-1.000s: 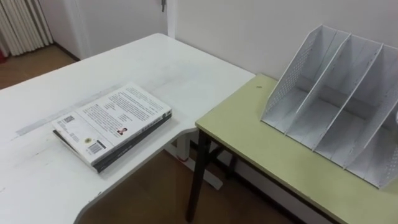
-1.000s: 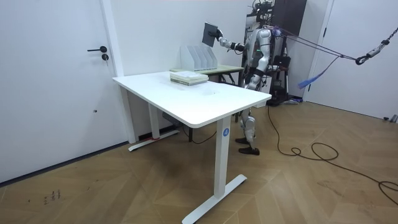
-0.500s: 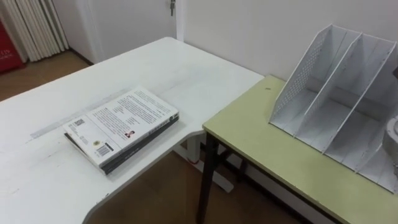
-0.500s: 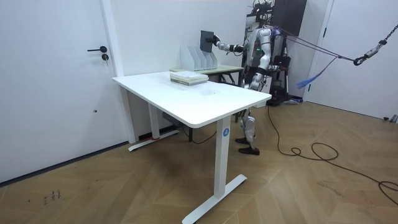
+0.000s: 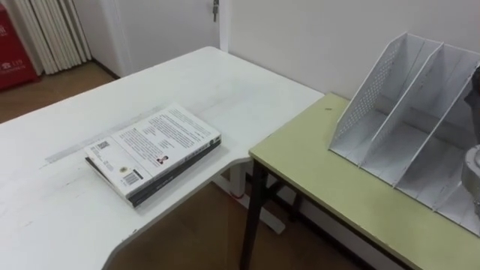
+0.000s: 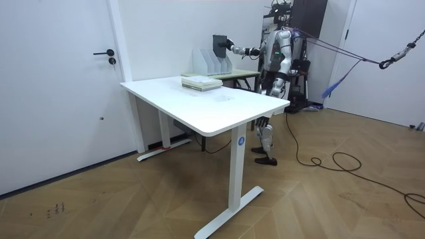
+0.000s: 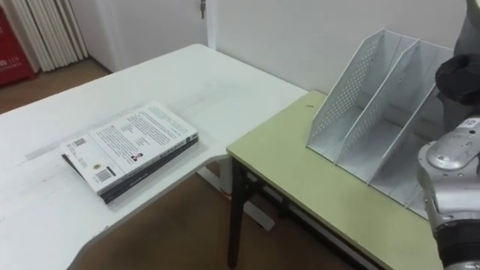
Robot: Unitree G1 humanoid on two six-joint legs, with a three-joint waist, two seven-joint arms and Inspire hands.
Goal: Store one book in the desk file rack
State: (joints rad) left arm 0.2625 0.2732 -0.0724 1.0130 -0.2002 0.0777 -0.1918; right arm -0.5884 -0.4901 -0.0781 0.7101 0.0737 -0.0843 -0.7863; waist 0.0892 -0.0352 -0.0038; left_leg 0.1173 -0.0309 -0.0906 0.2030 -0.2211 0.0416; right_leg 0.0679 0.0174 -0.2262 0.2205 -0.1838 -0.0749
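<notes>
In the room view I stand at the green desk with my right arm stretched out. My right hand is shut on a dark book, held upright, partly lowered into a slot of the white file rack. In the right eye view the right forearm comes in at the right edge, and the dark hand hangs over the rack, whose other slots stand empty. A stack of books with a white printed cover lies on the white table. My left hand hangs by my side.
The green desk butts against the white table's corner, with a gap of wooden floor below. A wall runs behind the rack, and a door stands at the room view's left. Straps run from my shoulders to the right.
My right hand has carried the dark book lower and toward the room view's left, to partly inside a slot of the rack. The eye view has shifted slightly; the stack has not moved.
</notes>
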